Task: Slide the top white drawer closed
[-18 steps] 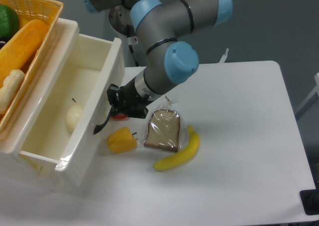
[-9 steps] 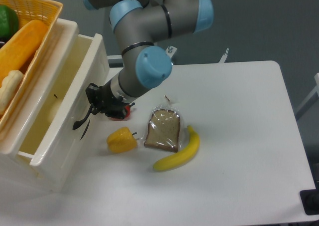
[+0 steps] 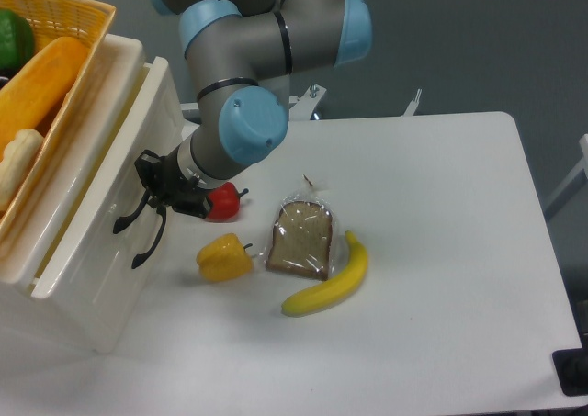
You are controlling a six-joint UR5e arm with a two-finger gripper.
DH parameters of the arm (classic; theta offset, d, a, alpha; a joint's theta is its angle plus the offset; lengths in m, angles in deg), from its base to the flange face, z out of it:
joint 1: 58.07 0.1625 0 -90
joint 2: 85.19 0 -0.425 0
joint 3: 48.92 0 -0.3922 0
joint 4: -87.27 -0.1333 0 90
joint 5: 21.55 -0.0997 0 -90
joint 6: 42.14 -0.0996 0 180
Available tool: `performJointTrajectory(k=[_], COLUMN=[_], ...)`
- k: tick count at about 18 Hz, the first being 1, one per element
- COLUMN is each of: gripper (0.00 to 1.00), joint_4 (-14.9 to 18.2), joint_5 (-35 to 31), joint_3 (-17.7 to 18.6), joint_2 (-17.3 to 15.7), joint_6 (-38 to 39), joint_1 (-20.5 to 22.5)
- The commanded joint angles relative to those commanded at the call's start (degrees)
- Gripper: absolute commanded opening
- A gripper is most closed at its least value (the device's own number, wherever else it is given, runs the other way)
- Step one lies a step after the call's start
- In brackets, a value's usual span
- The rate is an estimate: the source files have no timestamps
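We see the hand (image 3: 152, 185) well above the worktop (image 3: 432, 251), at its left, pressed against the front of the top white drawer (image 3: 110, 205). It sits right at the curved black handle (image 3: 129, 216) of this drawer, and its dark fingers overlap the handle, so we cannot tell how far the fingers are open or if they grip anything. The arm (image 3: 248, 76) comes down to it from the upper middle, grey with light blue caps on the joints.

The top white drawer is at the left edge of the worktop, and it is almost fully pushed in; only a narrow gap shows along its upper rim. Under the first handle we see a second black handle (image 3: 147, 246), which belongs to the lower drawer (image 3: 101, 297).

Just beside the hand, on its right, a red pepper (image 3: 223, 201) lies on the worktop. Below it is a yellow pepper (image 3: 224, 257). Next to that lies a slice of bread (image 3: 301, 240) in clear wrap, and a banana (image 3: 333, 280) touches its right edge.

On top of the drawer unit stands a yellow wicker basket (image 3: 69, 16) with food items inside, partly cut by the picture edge.
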Motion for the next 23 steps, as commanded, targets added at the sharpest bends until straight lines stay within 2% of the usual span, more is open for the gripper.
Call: performJointTrajectory(k=[6, 9, 11, 13, 14, 17, 18, 19, 20, 23], gripper=[0.02, 0.06, 0.29, 0.36, 0.46, 0.58, 0.65, 0.85, 0.94, 0.99], joint_4=[-0.26, -0.53, -0.7, -2.8, -4.55, -9.74, -11.5, -13.6, -16.06, -19.16], joint_5=[-0.09, -0.35, -0.79, -0.97, -0.97, -0.97, -1.05, -1.4, -2.63, -5.8], joint_3=[0.0, -0.17, -0.7, -1.84, -2.11, -2.55, -2.64, -2.64, -2.81, -3.6], joint_2=[0.09, 0.35, 0.18, 0.26, 0.18, 0.44, 0.61, 0.88, 1.49, 2.54], joint_6=[0.35, -0.17, -0.35, -0.35, -0.35, -0.44, -0.52, -1.31, -2.27, -2.9], joint_1=[-0.09, 0.78, 4.11, 7.63, 9.73, 14.66, 16.24, 17.56, 18.71, 21.7])
